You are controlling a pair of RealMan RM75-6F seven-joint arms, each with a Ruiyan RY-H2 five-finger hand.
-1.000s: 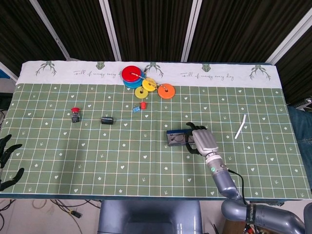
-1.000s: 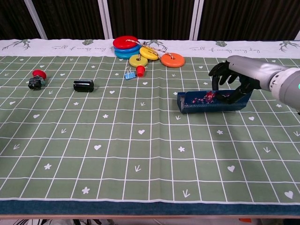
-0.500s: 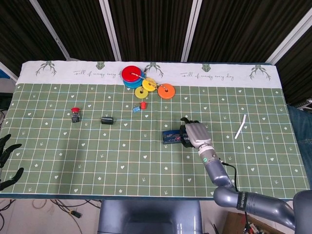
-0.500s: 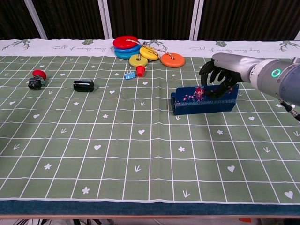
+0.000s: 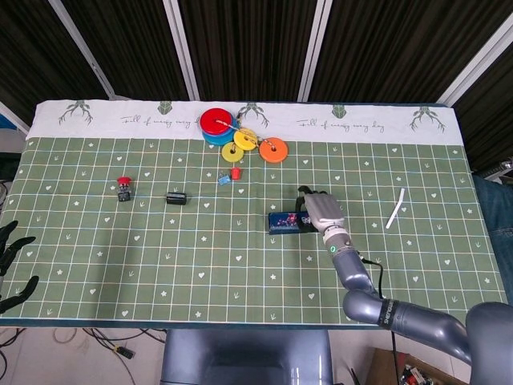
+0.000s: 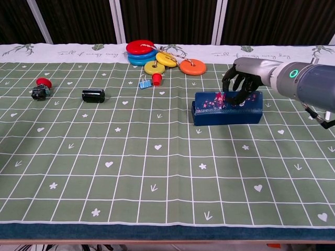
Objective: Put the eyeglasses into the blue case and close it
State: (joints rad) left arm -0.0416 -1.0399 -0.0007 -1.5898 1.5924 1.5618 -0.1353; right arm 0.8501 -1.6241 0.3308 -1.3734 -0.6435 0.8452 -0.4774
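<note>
The blue case lies right of the table's middle, and its flower-patterned lid is folded down almost flat onto the base. In the head view the blue case is a short dark bar. My right hand curls over the lid's far top edge and holds it down; seen from above, the right hand covers the case's right end. No eyeglasses show anywhere; the inside of the case is hidden. My left hand hangs off the table's near left corner with fingers spread, holding nothing.
Stacked coloured rings lie at the back centre, with a blue clip and red peg just in front. A black cylinder and a red-capped button sit at the left. A white strip lies at the right.
The case's lid has swung from open to nearly flat on the base under my right hand. The hand and case have shifted slightly left. The left hand has not moved.
</note>
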